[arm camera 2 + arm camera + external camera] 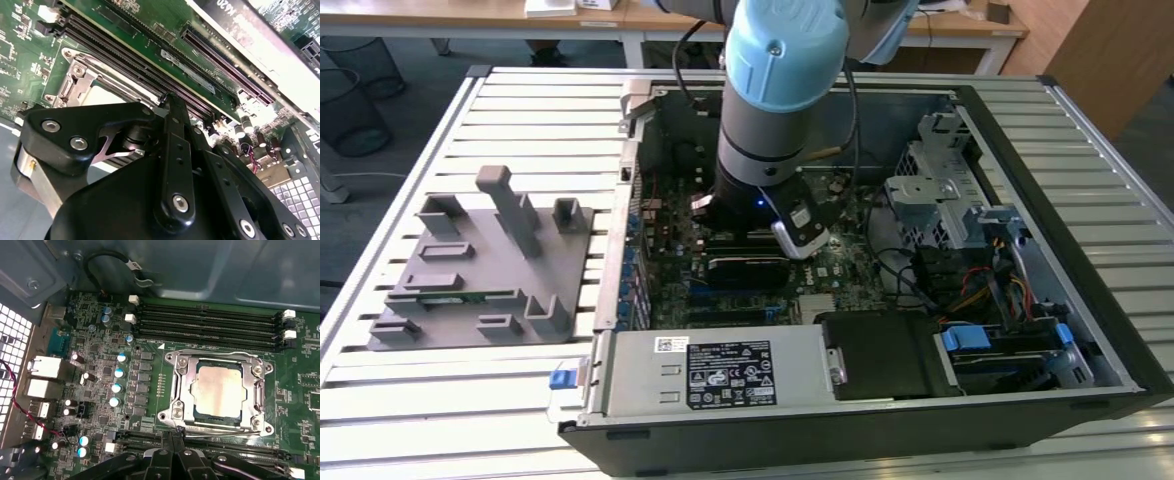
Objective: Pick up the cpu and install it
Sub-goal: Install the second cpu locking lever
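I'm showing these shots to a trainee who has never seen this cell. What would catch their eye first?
Probably the pale blue arm reaching down into the open computer case on the slatted table. Next, in the first wrist view, the cpu lies shiny inside the socket frame, with the end effector just beside the frame's edge.

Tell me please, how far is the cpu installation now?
Already done, it seems: the cpu lies flat inside the socket frame on the motherboard. In hand: nothing visible; the gripper sits close above the board, beside the socket. Left: I cannot tell whether the frame is latched. In the exterior view the arm reaches down into the open computer case.
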You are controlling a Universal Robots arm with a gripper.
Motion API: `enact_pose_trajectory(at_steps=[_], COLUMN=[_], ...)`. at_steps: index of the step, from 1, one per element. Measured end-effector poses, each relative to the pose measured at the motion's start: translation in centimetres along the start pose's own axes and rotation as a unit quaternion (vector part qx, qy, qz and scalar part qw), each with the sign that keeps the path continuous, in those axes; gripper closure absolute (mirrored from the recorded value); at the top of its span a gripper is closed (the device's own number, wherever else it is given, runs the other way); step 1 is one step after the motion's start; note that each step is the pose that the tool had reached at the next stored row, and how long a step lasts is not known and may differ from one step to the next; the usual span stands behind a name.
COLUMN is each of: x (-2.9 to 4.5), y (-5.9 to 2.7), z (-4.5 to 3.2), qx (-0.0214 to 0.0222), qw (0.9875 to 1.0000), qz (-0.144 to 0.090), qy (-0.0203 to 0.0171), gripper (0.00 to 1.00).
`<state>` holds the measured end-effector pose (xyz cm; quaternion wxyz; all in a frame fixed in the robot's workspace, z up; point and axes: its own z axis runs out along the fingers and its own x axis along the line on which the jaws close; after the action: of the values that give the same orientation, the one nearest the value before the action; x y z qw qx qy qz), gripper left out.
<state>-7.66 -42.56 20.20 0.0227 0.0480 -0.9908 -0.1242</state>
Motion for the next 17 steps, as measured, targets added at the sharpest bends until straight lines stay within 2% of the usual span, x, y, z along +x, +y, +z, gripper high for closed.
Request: enact_pose_trajectory(at_steps=[6,10,13,17], x=[0.35,0.49,0.58,0.67], y=[-0.15,-0.24,-0.27,-0.27], z=[0.53,0.86,0.98,1.06], qx=[-0.0084,-0.012,-0.0132,-0.0177], qw=[1.0,0.9999,0.9999,0.9998], qz=[0.0,-0.001,-0.001,-0.001], qy=[-0.0008,-0.0011,-0.0012,-0.0016], gripper=[0.89,0.89,0.89,0.89])
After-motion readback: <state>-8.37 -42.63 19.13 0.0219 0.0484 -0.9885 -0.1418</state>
